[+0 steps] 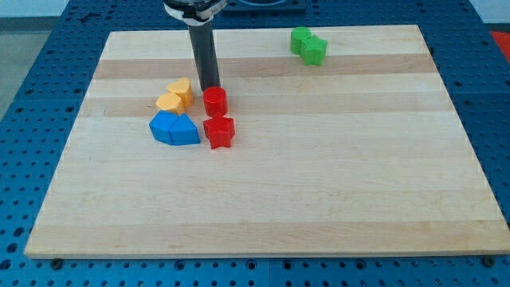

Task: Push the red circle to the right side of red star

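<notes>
1. Broadly, the wooden board [319, 175] carries everything, and the red star [219, 131] serves as the landmark on it.
2. Toward the view's left of the red star sit two blue blocks [174, 128], touching each other, the nearer one just beside the star; above them lie two orange blocks [174, 95].
3. Far toward the view's top right of the red star sit two green blocks [307, 45], well apart from it.
4. Just above the red star stands the red circle [214, 101], close to it, possibly touching.
5. Smallest, my tip [209, 88] is a bare rod with nothing to open or close; it rests at the circle's upper left edge, seemingly in contact.
6. The circle looks light, rigid and smooth, so it should slide easily but may roll off the rod; I judge a centred push on its left side is needed to bring it around to the star's right.
</notes>
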`<state>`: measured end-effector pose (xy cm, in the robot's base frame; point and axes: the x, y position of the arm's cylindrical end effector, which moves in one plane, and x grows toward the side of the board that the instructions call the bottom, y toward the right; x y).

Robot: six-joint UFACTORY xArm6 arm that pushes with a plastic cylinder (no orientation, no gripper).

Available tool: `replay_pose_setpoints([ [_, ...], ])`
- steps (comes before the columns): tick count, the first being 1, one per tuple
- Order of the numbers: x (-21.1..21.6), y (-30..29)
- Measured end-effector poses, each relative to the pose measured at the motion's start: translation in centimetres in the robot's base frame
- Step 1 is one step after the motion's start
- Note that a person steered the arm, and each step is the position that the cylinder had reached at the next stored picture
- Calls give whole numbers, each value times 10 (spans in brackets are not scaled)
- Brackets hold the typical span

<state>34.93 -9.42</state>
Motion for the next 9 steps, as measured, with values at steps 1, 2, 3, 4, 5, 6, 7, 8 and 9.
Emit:
replay_pose_setpoints([
  [1, 15, -1],
  [2, 18, -5],
  [3, 18, -23],
  [4, 18, -29],
  [5, 21, -29],
  [6, 39, -29],
  [7, 47, -27],
  [8, 47, -12],
  [9, 47, 17],
])
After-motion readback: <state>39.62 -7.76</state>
